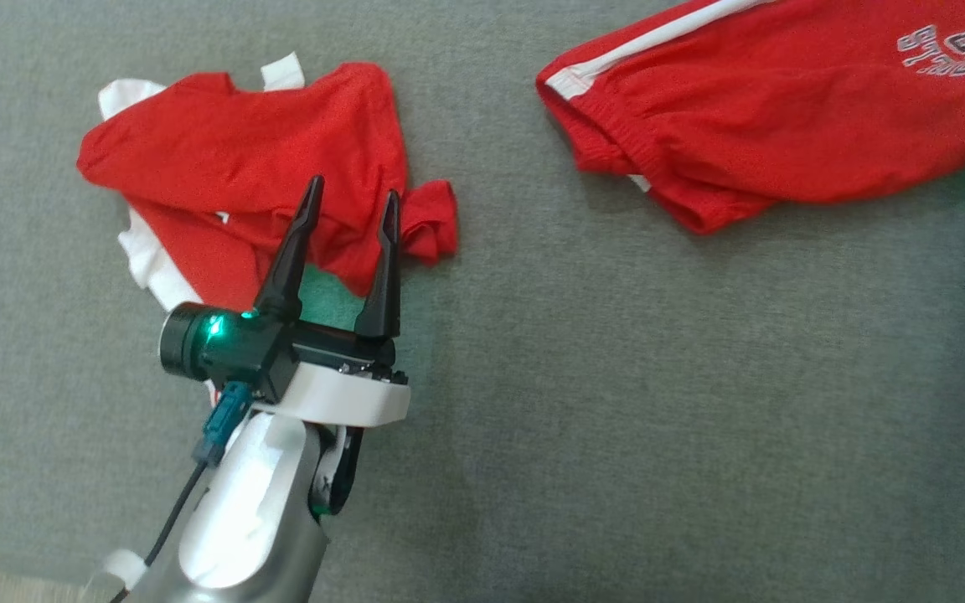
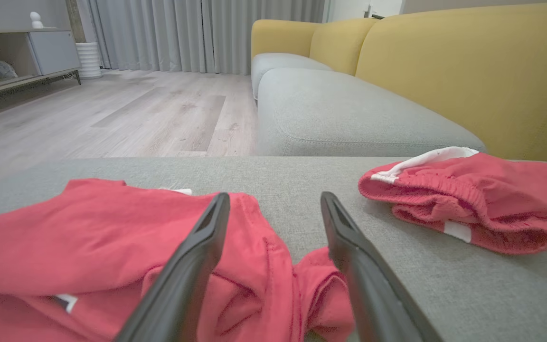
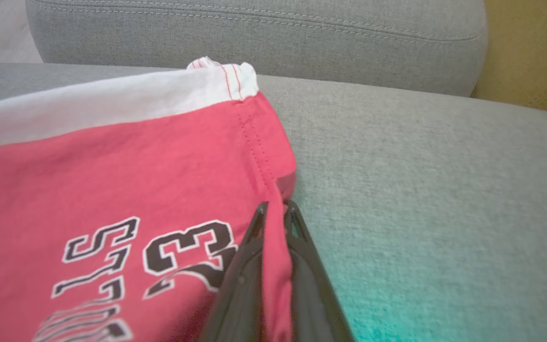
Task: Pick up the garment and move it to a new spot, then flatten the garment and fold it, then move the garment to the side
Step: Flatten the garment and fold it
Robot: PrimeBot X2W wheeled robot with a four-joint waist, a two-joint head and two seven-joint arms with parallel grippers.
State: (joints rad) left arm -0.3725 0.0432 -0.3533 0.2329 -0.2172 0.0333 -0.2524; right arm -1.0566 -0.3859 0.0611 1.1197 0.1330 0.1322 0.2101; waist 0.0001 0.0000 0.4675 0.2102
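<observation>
Right gripper: fingers together, clamped on the hem edge of the printed red garment, with a fold of cloth pinched between the tips; garment lies spread at the far right of the grey cushion, white side stripe showing, lettering close to the grip. Left gripper: fingers apart, holding nothing, poised over the near edge of a second, crumpled red garment at the cushion's left; whether the tips touch that cloth cannot be told. The two garments are well apart, bare cushion between; yellow sofa back beyond.
</observation>
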